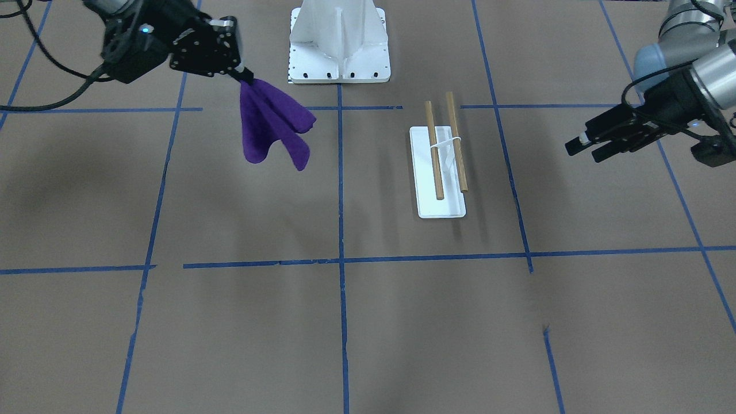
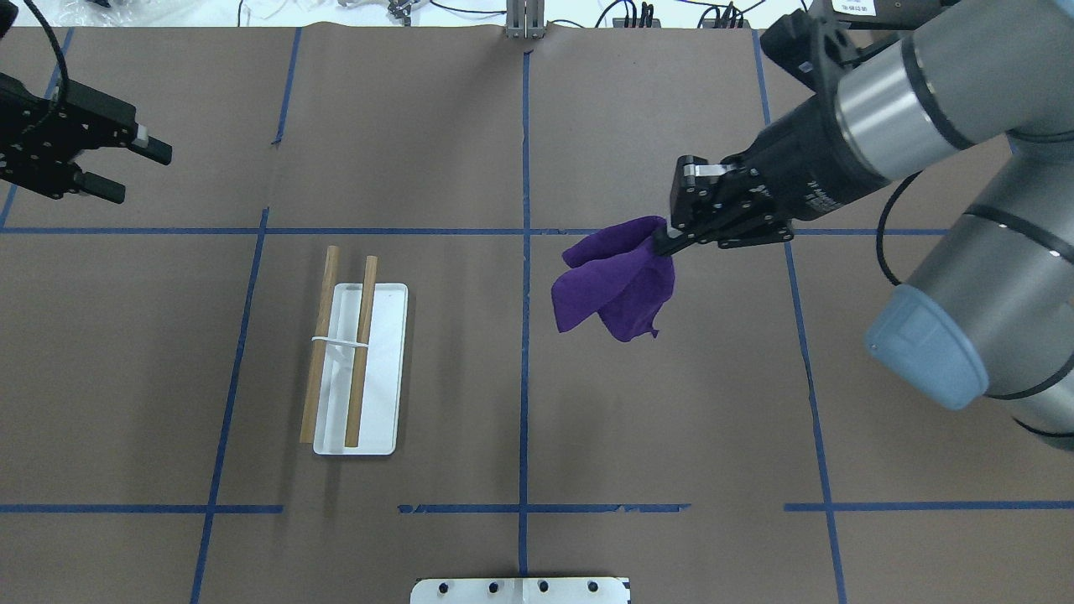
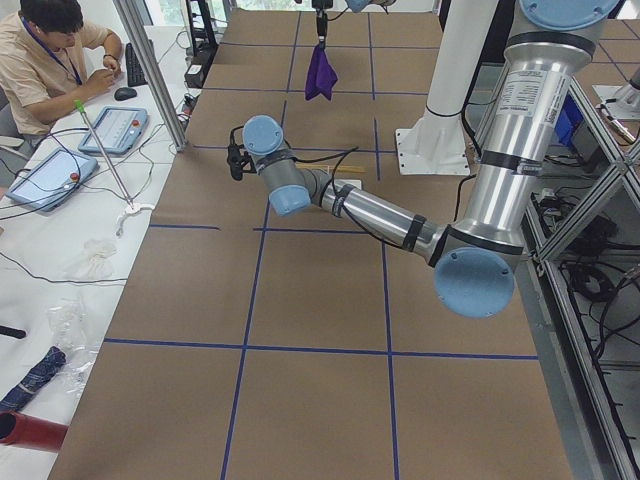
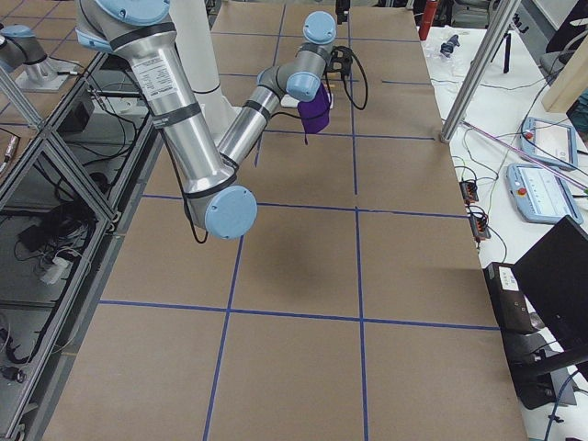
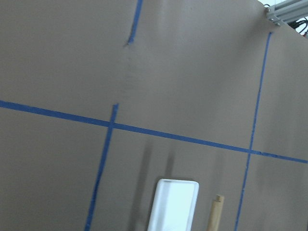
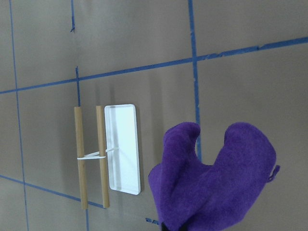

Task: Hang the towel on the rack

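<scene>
My right gripper (image 2: 665, 241) is shut on one corner of the deep purple towel (image 2: 615, 286), which hangs in loose folds well above the table; it also shows in the front view (image 1: 270, 123) and fills the bottom of the right wrist view (image 6: 216, 187). The rack (image 2: 359, 369), a white base with two wooden dowels, stands on the table's left half, clear of the towel; it also shows in the front view (image 1: 443, 167) and the right wrist view (image 6: 103, 154). My left gripper (image 2: 138, 170) is open and empty, far left and beyond the rack.
A large white metal pedestal (image 1: 339, 43) with bolt holes stands at the robot's side of the table. Blue tape lines cross the brown table cover. A person (image 3: 50, 60) sits at a side table with tablets, beyond the table's far edge.
</scene>
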Robot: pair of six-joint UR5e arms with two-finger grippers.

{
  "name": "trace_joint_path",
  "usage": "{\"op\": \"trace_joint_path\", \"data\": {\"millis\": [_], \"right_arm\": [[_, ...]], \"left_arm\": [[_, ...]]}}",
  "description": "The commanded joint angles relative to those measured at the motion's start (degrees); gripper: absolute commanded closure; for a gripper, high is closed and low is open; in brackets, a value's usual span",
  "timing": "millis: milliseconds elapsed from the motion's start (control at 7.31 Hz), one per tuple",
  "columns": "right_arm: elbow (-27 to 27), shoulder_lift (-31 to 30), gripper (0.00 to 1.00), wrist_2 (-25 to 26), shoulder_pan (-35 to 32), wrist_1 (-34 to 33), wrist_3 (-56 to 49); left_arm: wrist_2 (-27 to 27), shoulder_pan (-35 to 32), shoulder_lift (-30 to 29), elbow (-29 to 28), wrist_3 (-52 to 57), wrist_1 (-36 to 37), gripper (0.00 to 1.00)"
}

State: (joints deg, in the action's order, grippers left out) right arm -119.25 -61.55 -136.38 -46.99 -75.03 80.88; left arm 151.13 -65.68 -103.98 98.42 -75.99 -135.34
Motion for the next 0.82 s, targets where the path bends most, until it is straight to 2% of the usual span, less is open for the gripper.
{"op": "trace_joint_path", "data": {"millis": [0, 137, 274, 411, 684], "right_arm": [[0.16, 5.54, 1.0, 9.85, 8.19, -0.03, 4.63], [0.16, 6.09, 1.0, 11.47, 9.53, -0.03, 4.72], [0.16, 6.61, 1.0, 11.58, 9.63, 0.06, 4.72], [0.6, 8.27, 1.0, 12.1, 9.9, -0.03, 4.72], [0.86, 8.82, 1.0, 12.37, 9.9, 0.06, 4.72]], "left_arm": [[-4.25, 6.95, -4.02, -1.21, -0.74, -3.96, 0.0], [-9.66, 10.45, -4.73, -1.12, -1.78, -5.53, 0.1], [-11.37, 13.09, -7.09, -1.65, -13.63, -5.9, 0.01], [-11.3, 15.38, -11.29, -3.39, -31.41, -6.16, 0.01], [-11.47, 19.79, -14.92, -3.67, -41.31, -7.74, 0.02]]}}
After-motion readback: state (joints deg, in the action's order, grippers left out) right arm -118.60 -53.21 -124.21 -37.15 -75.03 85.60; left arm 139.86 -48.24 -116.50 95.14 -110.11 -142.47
